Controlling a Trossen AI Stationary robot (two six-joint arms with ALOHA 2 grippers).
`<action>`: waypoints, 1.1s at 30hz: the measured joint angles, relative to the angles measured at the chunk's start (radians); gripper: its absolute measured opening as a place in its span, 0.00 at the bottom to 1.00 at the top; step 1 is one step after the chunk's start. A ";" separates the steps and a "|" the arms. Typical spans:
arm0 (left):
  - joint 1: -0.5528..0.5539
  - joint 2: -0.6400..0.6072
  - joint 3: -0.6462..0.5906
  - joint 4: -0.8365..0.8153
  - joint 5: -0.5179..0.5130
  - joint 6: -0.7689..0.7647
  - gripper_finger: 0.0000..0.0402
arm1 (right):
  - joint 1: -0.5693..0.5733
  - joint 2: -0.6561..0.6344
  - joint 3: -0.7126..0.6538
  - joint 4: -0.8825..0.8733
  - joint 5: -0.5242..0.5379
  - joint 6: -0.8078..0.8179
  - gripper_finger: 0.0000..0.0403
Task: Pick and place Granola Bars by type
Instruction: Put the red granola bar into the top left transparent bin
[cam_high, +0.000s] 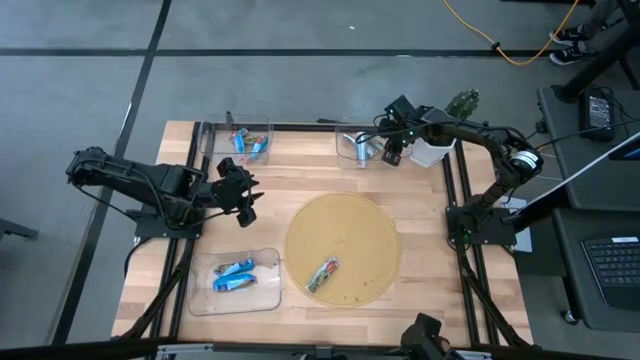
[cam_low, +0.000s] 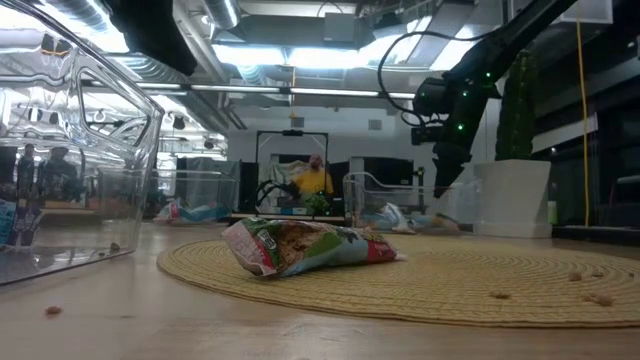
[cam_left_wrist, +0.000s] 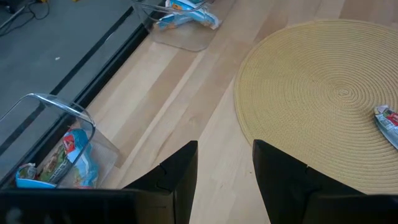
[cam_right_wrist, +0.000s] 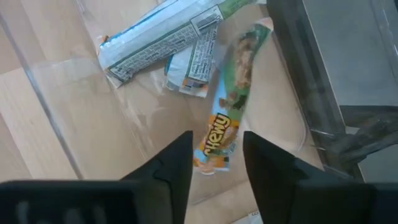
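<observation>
A green-and-red granola bar (cam_high: 323, 275) (cam_low: 300, 248) lies flat on the round woven mat (cam_high: 345, 215). My right gripper (cam_right_wrist: 217, 140) (cam_high: 390, 155) stands open, pointing steeply down, over the far right clear tray (cam_high: 352, 148). Below its fingertips a green-and-orange "Chewy" bar (cam_right_wrist: 230, 99) lies on the tray floor beside two silver bars (cam_right_wrist: 158, 40). My left gripper (cam_left_wrist: 224, 165) (cam_high: 240, 195) hangs open with nothing between its fingers, above bare table left of the mat. Blue bars lie in the far left tray (cam_high: 245, 142) and the near left tray (cam_high: 235, 280).
A white container (cam_high: 430, 150) (cam_low: 510, 200) and a green cactus-like object (cam_high: 462, 102) stand just right of the far right tray. Small crumbs lie on the mat (cam_low: 590, 295). Bare wood shows between the mat and the left trays (cam_left_wrist: 186, 106).
</observation>
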 joint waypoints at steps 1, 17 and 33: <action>0.000 0.000 0.000 0.000 0.000 0.000 0.36 | 0.000 0.000 0.000 0.000 0.000 0.000 0.36; 0.000 0.000 0.000 0.000 0.000 0.000 0.36 | 0.285 -0.147 0.001 -0.009 -0.094 0.001 0.41; 0.000 0.000 0.000 0.000 0.000 -0.012 0.36 | 1.033 -0.124 0.001 0.031 -0.052 -0.105 0.41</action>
